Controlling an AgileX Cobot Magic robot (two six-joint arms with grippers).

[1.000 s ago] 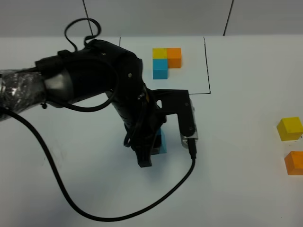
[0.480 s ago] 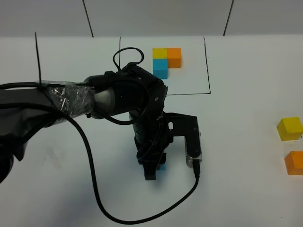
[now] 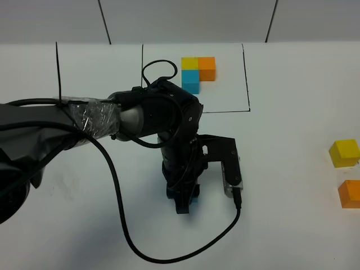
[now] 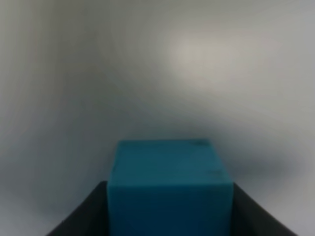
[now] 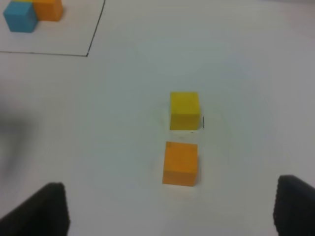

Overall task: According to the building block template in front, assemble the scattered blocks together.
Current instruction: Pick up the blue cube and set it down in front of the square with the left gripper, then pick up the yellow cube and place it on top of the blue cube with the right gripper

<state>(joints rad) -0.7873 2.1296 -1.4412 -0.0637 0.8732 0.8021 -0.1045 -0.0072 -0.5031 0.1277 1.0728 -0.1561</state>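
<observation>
From up high, the left claw [image 3: 184, 203] is clamped on the blue cube [image 3: 195, 197], with the template [image 3: 198, 72] well beyond it. In the left wrist view the jaws sit snug on opposite flat faces, and I'd guess the cube is light, rigid and a bit slick. In the right wrist view the right claw [image 5: 174, 206] gapes wide and empty, with one yellow cube [image 5: 185, 110] and one orange cube [image 5: 180, 163] just ahead. That makes three loose cubes.

A white worktop [image 3: 292, 236] is spreading across the high view (matte, evenly lit). Near its far left corner a thin black strip [image 3: 57, 70] is sticking out from the left arm. Behind the far edge a grey wall [image 3: 185, 19] is rising, two dark seams [image 3: 104, 22] slanting across it
</observation>
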